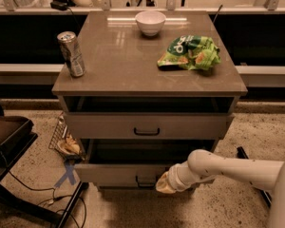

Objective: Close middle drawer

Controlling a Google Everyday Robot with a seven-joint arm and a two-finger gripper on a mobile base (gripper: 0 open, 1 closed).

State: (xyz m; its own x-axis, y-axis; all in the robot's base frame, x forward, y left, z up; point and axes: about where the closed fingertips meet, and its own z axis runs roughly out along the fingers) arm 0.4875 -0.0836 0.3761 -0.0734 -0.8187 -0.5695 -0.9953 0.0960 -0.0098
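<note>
Arm (237, 167) = smooth off-white tube w/ a rounded joint bulge, a few small dark dots on the shell, ribbed white collar at the wrist, then a stubby tan-yellow tool (165, 183) at its left end, low & near, approx. centre; wider white section at right edge.
</note>
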